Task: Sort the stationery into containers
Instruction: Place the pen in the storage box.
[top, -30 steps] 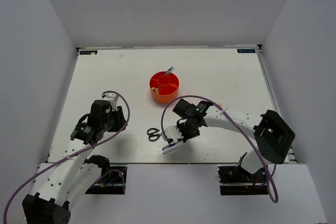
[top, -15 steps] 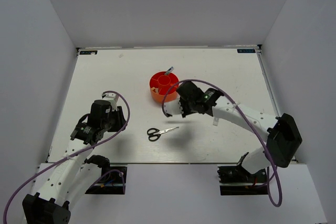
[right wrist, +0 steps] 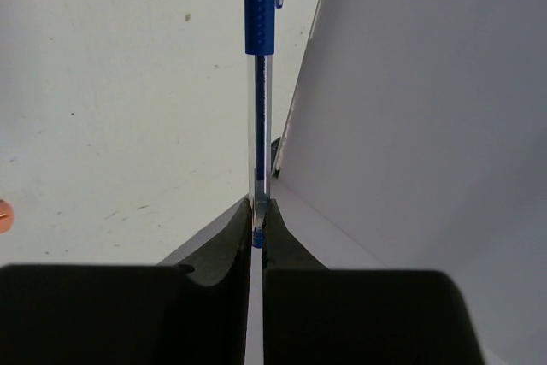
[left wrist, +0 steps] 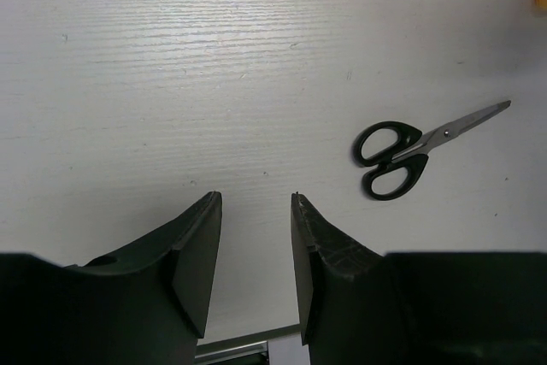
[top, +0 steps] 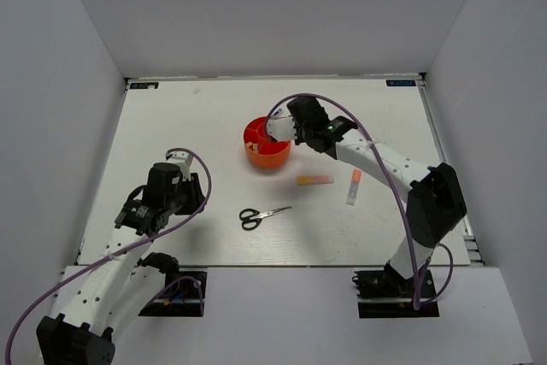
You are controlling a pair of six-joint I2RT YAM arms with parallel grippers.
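White counter [top: 171, 126] holds the orange organiser [top: 261, 157]. Right gripper [right wrist: 256, 215], over it, pinches the blue pen [right wrist: 260, 14] by its very end; that small hold may let it tip and miss.

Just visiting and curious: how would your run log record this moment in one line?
right jaws: shut on blue pen, at orange organiser | left jaws: open, empty | on table: scissors, marker, tube
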